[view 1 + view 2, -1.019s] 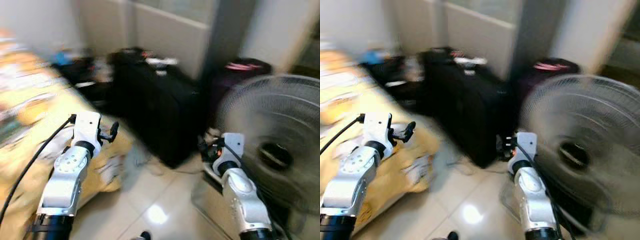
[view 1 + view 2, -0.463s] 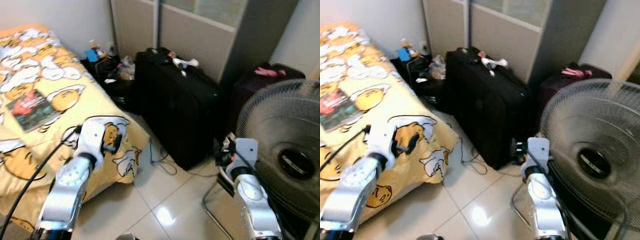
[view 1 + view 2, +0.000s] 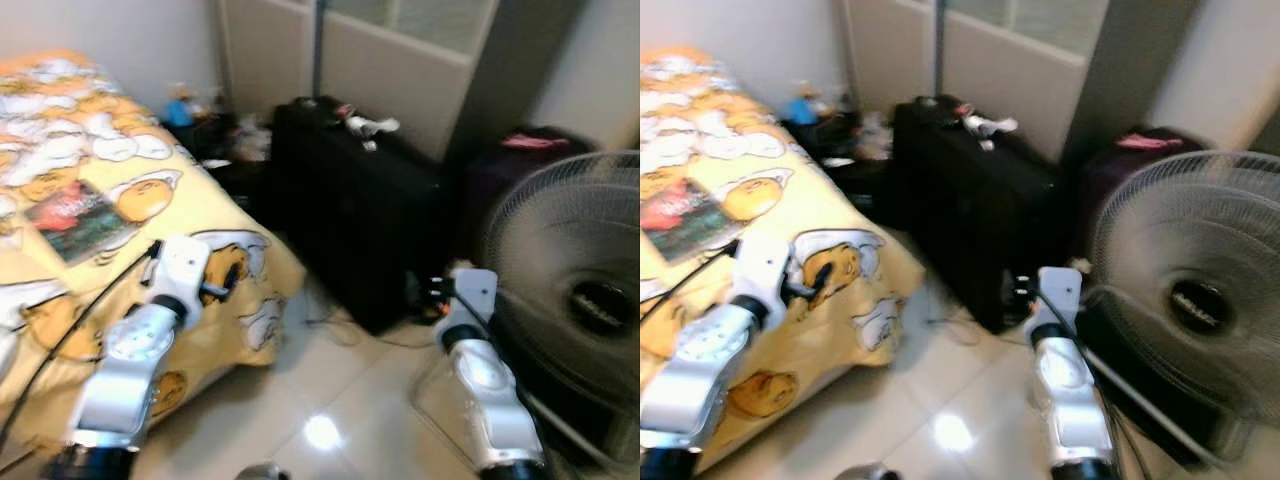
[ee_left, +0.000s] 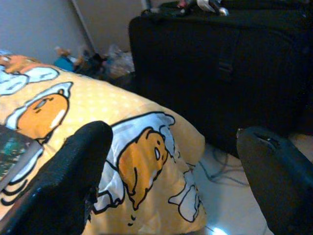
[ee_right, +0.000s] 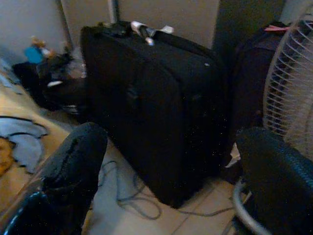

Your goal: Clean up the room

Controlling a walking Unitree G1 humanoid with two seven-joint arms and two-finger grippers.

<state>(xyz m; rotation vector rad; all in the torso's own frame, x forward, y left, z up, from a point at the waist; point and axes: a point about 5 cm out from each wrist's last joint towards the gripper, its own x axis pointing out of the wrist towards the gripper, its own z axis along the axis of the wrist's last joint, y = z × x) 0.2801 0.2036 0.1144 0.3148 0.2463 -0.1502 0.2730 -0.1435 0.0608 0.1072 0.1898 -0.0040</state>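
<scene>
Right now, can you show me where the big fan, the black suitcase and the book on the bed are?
fan (image 3: pixel 1200 305), right eye view, dark hub.
black suitcase (image 3: pixel 355 215), left eye view, front side.
book (image 3: pixel 80 218), left eye view, cover.

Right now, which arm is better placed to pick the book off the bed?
Left, probably: the left gripper hangs open over the yellow bedspread near the book; the right gripper is by the fan.
</scene>
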